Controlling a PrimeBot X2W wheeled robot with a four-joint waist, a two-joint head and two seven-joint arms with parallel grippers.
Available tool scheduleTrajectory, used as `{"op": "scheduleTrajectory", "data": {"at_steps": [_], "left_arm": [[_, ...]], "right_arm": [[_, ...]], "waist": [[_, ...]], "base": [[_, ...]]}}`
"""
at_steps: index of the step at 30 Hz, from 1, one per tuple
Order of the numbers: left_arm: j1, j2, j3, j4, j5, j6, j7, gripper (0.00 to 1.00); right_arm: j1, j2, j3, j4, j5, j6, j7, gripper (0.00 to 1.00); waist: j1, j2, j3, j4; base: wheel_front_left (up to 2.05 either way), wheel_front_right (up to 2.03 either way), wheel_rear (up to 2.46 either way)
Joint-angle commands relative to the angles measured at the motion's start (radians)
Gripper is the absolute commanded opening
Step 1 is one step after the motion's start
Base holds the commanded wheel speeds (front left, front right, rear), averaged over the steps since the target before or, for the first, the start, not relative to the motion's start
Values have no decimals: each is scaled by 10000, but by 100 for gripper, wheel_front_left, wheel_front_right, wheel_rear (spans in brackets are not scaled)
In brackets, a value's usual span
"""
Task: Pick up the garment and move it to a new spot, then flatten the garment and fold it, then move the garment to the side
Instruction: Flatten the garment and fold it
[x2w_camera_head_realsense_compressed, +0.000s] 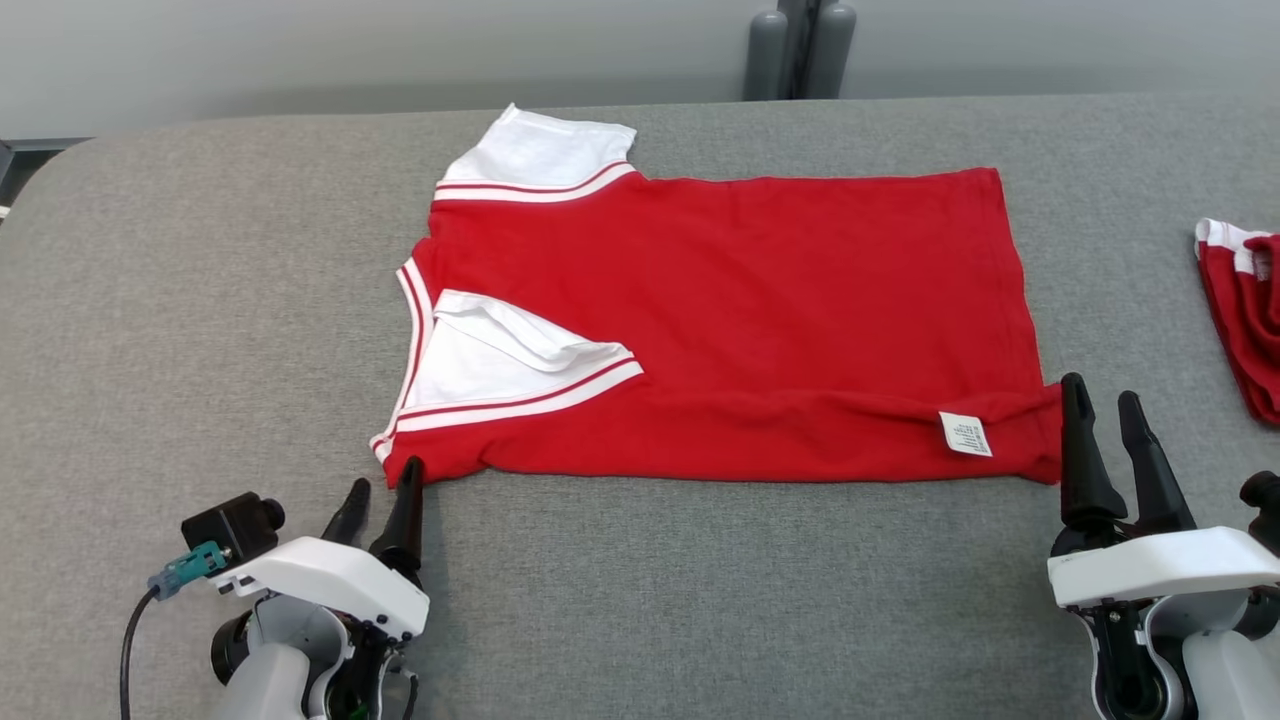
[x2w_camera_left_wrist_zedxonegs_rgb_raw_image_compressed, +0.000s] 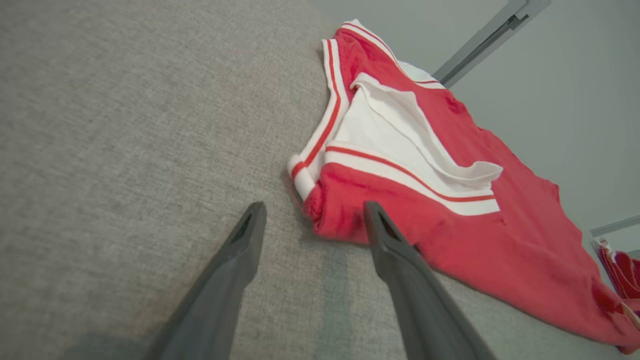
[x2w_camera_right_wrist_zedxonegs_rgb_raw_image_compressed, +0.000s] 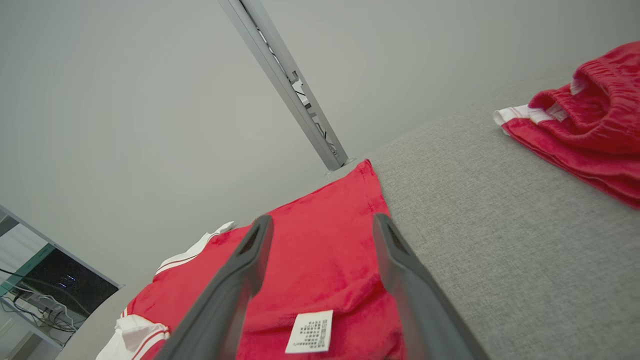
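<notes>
Here's the red short-sleeved jersey garment (x2w_camera_head_realsense_compressed: 740, 320) (x2w_camera_left_wrist_zedxonegs_rgb_raw_image_compressed: 450, 225) (x2w_camera_right_wrist_zedxonegs_rgb_raw_image_compressed: 320, 260), lying flat in the middle of the table. Its shoulders point left and its hem points right. It makes a rough rectangle. The near white sleeve with red-striped trim (x2w_camera_head_realsense_compressed: 500, 365) (x2w_camera_left_wrist_zedxonegs_rgb_raw_image_compressed: 400, 135) is turned in over the red body, and the far white sleeve (x2w_camera_head_realsense_compressed: 540, 155) pokes out at the far left corner. A small white printed label (x2w_camera_head_realsense_compressed: 966, 434) (x2w_camera_right_wrist_zedxonegs_rgb_raw_image_compressed: 310, 331) sits face-up by the near right corner, where the cloth shows a few shallow wrinkles.

Underneath is a grey woven fabric tabletop (x2w_camera_head_realsense_compressed: 200, 300) (x2w_camera_left_wrist_zedxonegs_rgb_raw_image_compressed: 125, 125) (x2w_camera_right_wrist_zedxonegs_rgb_raw_image_compressed: 500, 225), broad and rounded at its far left corner. Over at the right edge lies a second red-and-white bundle of clothing (x2w_camera_head_realsense_compressed: 1245, 310) (x2w_camera_right_wrist_zedxonegs_rgb_raw_image_compressed: 590, 135), well apart from the jersey. Behind the table there's a plain pale grey wall (x2w_camera_head_realsense_compressed: 300, 50), with a dark grey upright fixture (x2w_camera_head_realsense_compressed: 800, 50) at the far edge.

Now the arms. The left gripper (x2w_camera_head_realsense_compressed: 385, 482) (x2w_camera_left_wrist_zedxonegs_rgb_raw_image_compressed: 314, 210) sits low at the near left, fingers pointing away, jaws spread and gripping nothing. One fingertip is right at the jersey's near left corner, the other is over bare tabletop. The right gripper (x2w_camera_head_realsense_compressed: 1101, 392) (x2w_camera_right_wrist_zedxonegs_rgb_raw_image_compressed: 322, 221) mirrors it at the near right corner, jaws wide apart and empty. Its wrist view looks across the hem end, with the label between the two fingers. Whether either fingertip actually presses the cloth, I can't tell.
</notes>
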Motion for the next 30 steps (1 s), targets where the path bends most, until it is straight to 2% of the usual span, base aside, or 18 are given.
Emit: {"op": "scheduleTrajectory", "data": {"at_steps": [1, 5, 6, 10, 13, 21, 28, 30], "left_arm": [[-199, 36, 0, 76, -1, -33, -10, 100], [-389, 92, 20, 395, -136, -64, -81, 100], [-432, 90, 13, 473, -149, -67, -117, 94], [-628, 123, -81, 720, -175, -105, -277, 0], [-799, 178, -271, 820, 27, -117, -461, 0], [-1033, 306, -660, 639, 367, -148, -1083, 0], [-1012, 306, -856, 333, 412, -164, -1261, 0], [-1006, 319, -915, 265, 445, -151, -1315, 0]], "right_arm": [[15, -50, -25, -58, -34, 27, 44, 100], [43, -48, -58, -23, -76, 27, 58, 100], [57, -48, -56, -1, -91, 27, 76, 100], [117, -51, -154, 282, -345, 27, 234, 100], [78, -46, -230, 659, -875, 27, 513, 100], [-387, -52, -260, 1975, -1306, 25, 1109, 100], [-1223, -47, -322, 3704, -954, 25, 1425, 100], [-1508, -31, -195, 4218, -742, 25, 1405, 91]], "waist": [[1, -1, 78, -103], [1, -1, 181, -275], [1, -1, 199, -313], [1, -1, 222, -418], [1, -1, 204, -451], [1, -1, 114, -227], [1, -1, 95, 12], [1, -1, 105, 57]], "base": [[0, 0, 0], [0, 0, 0], [0, 0, 0], [0, 0, 0], [0, 0, 0], [0, 0, 0], [0, 0, 0], [0, 0, 0]]}}
